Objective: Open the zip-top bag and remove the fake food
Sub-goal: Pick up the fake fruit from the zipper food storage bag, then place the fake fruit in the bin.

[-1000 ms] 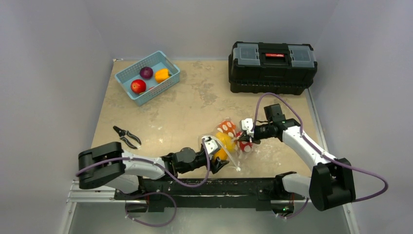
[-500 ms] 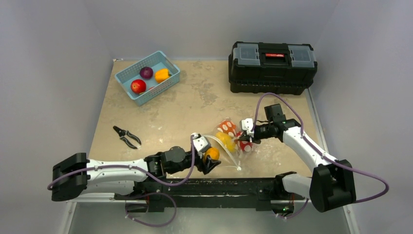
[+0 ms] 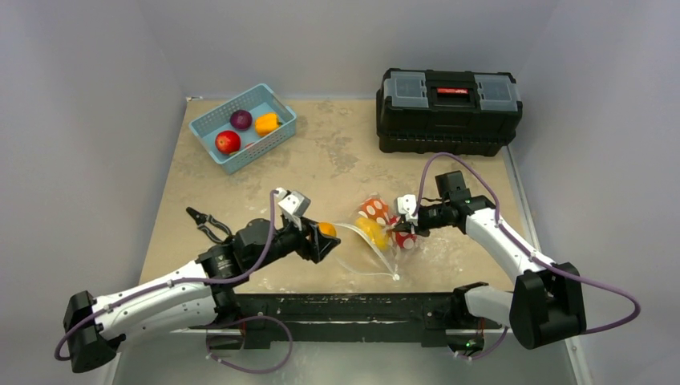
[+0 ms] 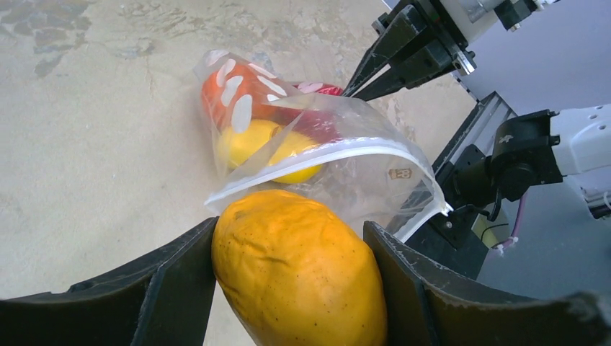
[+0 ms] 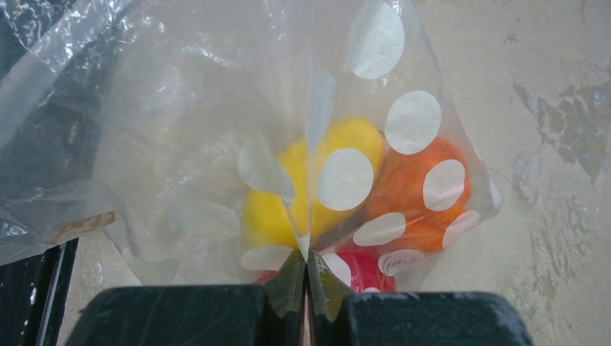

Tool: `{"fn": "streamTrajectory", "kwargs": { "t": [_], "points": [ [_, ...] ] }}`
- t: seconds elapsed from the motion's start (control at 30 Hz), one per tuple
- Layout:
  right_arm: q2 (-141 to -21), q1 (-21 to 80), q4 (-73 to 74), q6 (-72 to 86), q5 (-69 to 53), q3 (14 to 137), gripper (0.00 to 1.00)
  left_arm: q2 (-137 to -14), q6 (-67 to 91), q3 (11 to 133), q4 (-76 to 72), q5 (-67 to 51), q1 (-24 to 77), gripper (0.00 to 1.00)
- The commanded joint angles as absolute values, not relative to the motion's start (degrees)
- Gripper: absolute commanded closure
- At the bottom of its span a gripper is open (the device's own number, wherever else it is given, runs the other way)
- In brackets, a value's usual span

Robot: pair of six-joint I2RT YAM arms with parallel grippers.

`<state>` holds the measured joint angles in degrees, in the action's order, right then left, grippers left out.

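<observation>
My left gripper (image 3: pixel 318 234) clamps a glossy orange plastic fruit (image 4: pixel 297 268); my right gripper (image 5: pixel 306 282) pinches a fold of the clear, white-dotted plastic zip-top bag (image 5: pixel 209 137)

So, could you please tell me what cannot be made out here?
Left wrist: orange fruit cut off by the bottom edge; left gripper covers its sides.
Right wrist: red food mostly behind right gripper and zip-top bag dots.
Top: pliers too small for detail.

Grey walls (image 3: pixel 321 40) around a tan counter (image 3: pixel 337 152)
We see them rise behind and beside the counter, whose blotchy top lies in soft, even light.
</observation>
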<state>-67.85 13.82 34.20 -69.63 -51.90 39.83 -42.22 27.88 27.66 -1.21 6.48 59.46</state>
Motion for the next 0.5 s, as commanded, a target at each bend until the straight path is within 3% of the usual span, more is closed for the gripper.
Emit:
{"fn": "streamTrajectory", "kwargs": {
  "t": [0.0,0.17,0.47],
  "points": [
    [-67.6,14.0,33.5,-69.0,-51.4,41.2,1.0,-39.9,31.5,32.2,7.7,2.4,55.4,1.0],
    [-67.7,14.0,33.4,-69.0,-51.3,41.2,1.0,-37.9,30.9,35.3,12.0,3.3,49.9,1.0],
    [-67.7,14.0,33.2,-68.8,-51.0,41.1,1.0,-44.0,30.8,42.7,13.8,-5.9,31.2,1.0]
  ]
}}
